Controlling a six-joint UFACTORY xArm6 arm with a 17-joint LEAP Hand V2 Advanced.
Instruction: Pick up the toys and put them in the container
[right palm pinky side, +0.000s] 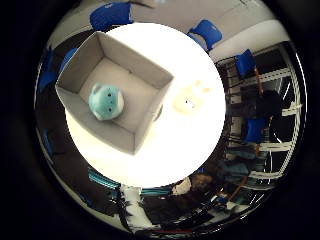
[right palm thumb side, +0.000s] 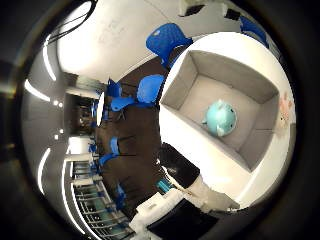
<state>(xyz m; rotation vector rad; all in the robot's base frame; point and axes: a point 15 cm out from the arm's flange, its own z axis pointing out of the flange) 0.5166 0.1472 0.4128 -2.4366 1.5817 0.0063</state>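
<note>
An open grey box (right palm pinky side: 85, 68), the container, stands on a round white table (right palm pinky side: 175, 140). A teal round toy (right palm pinky side: 105, 101) lies on the box's floor; it also shows in the thumb side view (right palm thumb side: 219, 117). A pale cream toy (right palm pinky side: 192, 97) lies on the table just beside the box. The hand is above the table and looks down on the box. Black and white parts of my hand (right palm thumb side: 172, 195) show at the edge of the thumb side view.
Blue chairs (right palm pinky side: 110, 15) (right palm thumb side: 165, 40) stand round the table on a dark floor. Shelving and a railing (right palm pinky side: 265, 130) run along one side of the room.
</note>
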